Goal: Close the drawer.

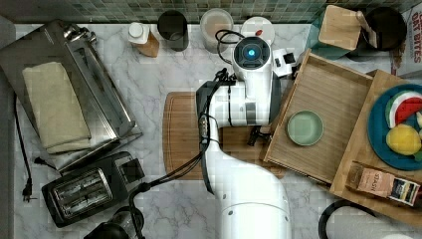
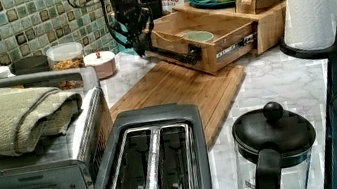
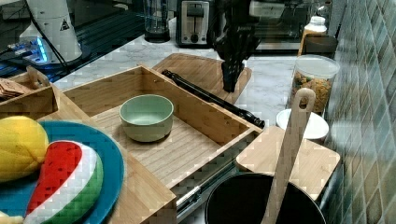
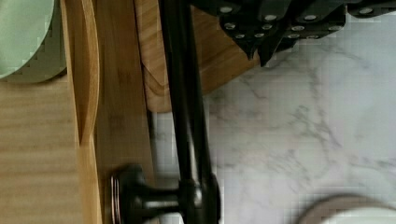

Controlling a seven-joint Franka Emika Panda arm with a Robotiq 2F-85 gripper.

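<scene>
The drawer (image 1: 328,124) stands pulled well out of its wooden cabinet (image 1: 383,149), its bamboo floor fully exposed, and it is our landmark here. Sitting inside the drawer, toward its front wall, there's a pale green bowl (image 3: 146,116), upright and apart from the side walls. Across the outside of the drawer's front wall runs a long black bar handle (image 4: 187,107), carried on stubby black posts. And right there, just in front of that handle, hangs the end effector (image 3: 230,77), pointing down at the front of the drawer; the wrist view shows its black fingertips (image 4: 256,43) pressed close together, clenched on nothing, just beside the bar with wood showing between them. Under the drawer's front edge lies a grooved wooden cutting board (image 2: 176,91), flat on the marble counter (image 1: 149,79) and reaching out away from the drawer. On top of the cabinet behind the drawer, a blue plate (image 3: 105,154) carries a watermelon slice (image 3: 65,179) and a yellow lemon (image 3: 21,147). Beside the drawer, toward the tiled wall, a dark pot (image 3: 247,200) holds a wooden spoon (image 3: 287,149), with a cereal jar (image 3: 313,81) further along. Well away from the drawer, past the cutting board, sits a black toaster (image 1: 89,186).
</scene>
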